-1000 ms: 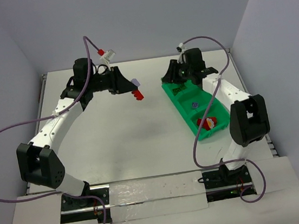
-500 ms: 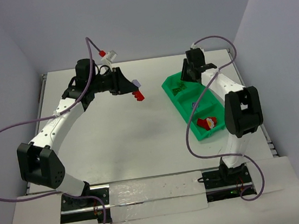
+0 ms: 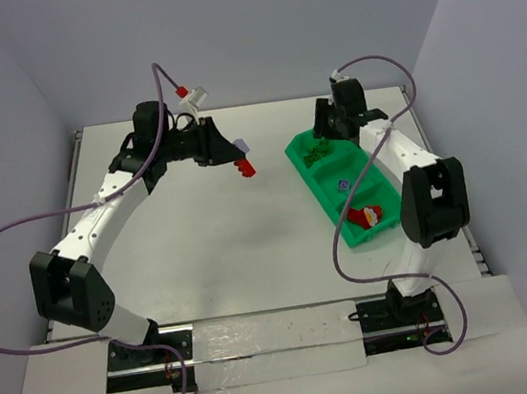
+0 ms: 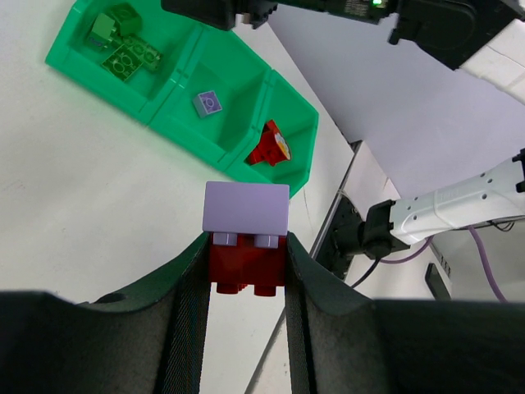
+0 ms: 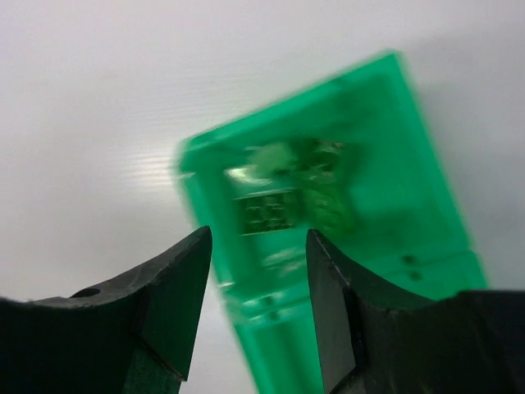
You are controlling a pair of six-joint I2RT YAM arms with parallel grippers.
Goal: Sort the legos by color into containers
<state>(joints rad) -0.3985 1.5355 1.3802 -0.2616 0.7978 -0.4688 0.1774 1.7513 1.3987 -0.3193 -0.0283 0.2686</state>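
we see the left claw [image 4: 244, 240] clamped on a red lego [image 4: 244, 267] with a lilac plate [image 4: 245, 207] on top, over the bench [image 3: 211, 242], apart from the green tray [image 4: 236, 80]. right claw [image 5: 258, 238] gapes empty above the far compartment holding green legos [image 5: 299, 193]. purple lego [image 4: 207, 103] in the middle compartment, red ones [image 4: 268, 148] in the near compartment.
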